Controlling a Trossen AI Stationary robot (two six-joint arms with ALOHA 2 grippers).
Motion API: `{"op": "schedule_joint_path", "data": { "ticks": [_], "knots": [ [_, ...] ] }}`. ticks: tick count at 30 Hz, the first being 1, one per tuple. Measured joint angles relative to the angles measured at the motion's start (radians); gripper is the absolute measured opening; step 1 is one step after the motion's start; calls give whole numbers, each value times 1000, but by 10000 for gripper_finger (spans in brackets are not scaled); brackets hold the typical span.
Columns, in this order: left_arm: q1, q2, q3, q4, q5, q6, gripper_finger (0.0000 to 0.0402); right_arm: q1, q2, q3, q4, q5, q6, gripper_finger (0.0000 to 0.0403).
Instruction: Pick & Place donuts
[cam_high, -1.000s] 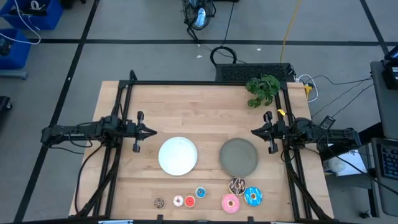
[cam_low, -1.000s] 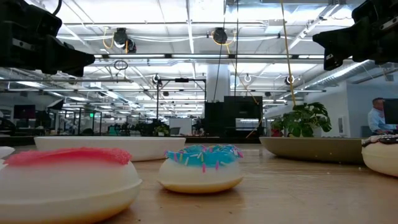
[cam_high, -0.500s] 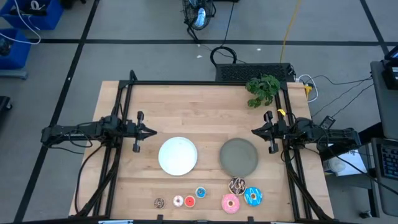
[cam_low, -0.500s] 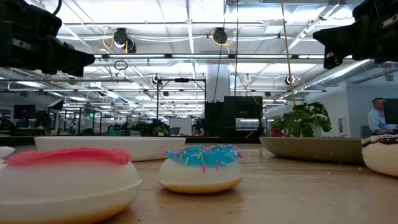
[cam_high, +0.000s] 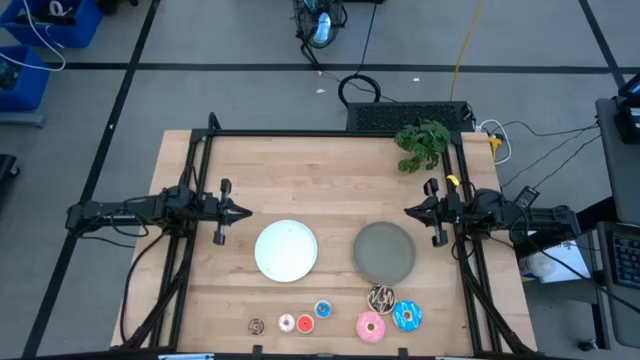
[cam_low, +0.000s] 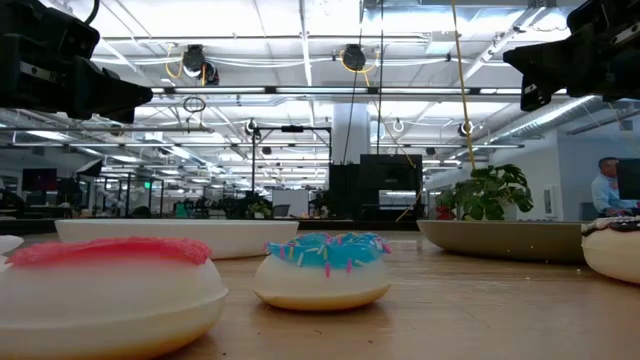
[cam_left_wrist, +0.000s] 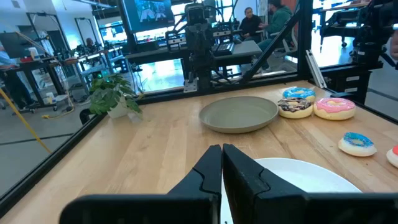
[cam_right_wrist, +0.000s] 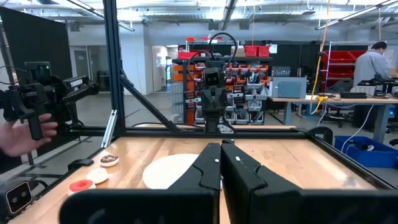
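Observation:
The donuts lie in a row near the table's near edge: tiny brown (cam_high: 256, 326), tiny pink-and-white, tiny red (cam_high: 305, 324), tiny blue (cam_high: 322, 310), dark brown with drizzle (cam_high: 381, 297), pink (cam_high: 371, 326) and larger blue (cam_high: 406, 317). Each rests flat on the wood. My left gripper (cam_high: 245, 211) is shut and empty, hovering left of the white plate (cam_high: 286, 250); its fingers meet in the left wrist view (cam_left_wrist: 221, 168). My right gripper (cam_high: 408, 211) is shut and empty, hovering right of and beyond the grey plate (cam_high: 384, 252); its fingers meet in the right wrist view (cam_right_wrist: 221, 165).
A small potted plant (cam_high: 422, 143) stands at the far right corner. Black frame rails (cam_high: 300, 133) run along the far and side edges. A person's hand (cam_right_wrist: 15, 140) shows beyond the table's edge in the right wrist view. Bare wood lies between the plates and the far edge.

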Motion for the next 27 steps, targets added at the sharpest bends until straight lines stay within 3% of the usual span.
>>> {"op": "schedule_joint_path", "data": {
  "ticks": [10, 15, 18, 22, 24, 26, 27],
  "knots": [
    [0, 0, 0, 0, 0, -32, 21, 0, 0, 0, 0, 0, 195, 0],
    [0, 0, 0, 37, 0, -225, 21, 0, 0, 0, 10, 0, 224, 0],
    [0, 0, 0, 36, 5, -455, 21, 0, 0, 0, -27, -1, 224, 0],
    [1, 0, 0, 126, -107, -506, 21, 0, 0, 0, -55, 1, 216, 0],
    [-1, 1, 0, 215, -50, -496, 21, 0, 0, 0, -62, 1, 213, 0],
    [-24, 19, 31, 224, 35, -457, 21, 0, 0, 0, -62, 1, 214, 0],
    [-47, 30, 49, 206, 28, -451, 21, 0, 0, 0, -60, 1, 216, 0]
  ]
}}
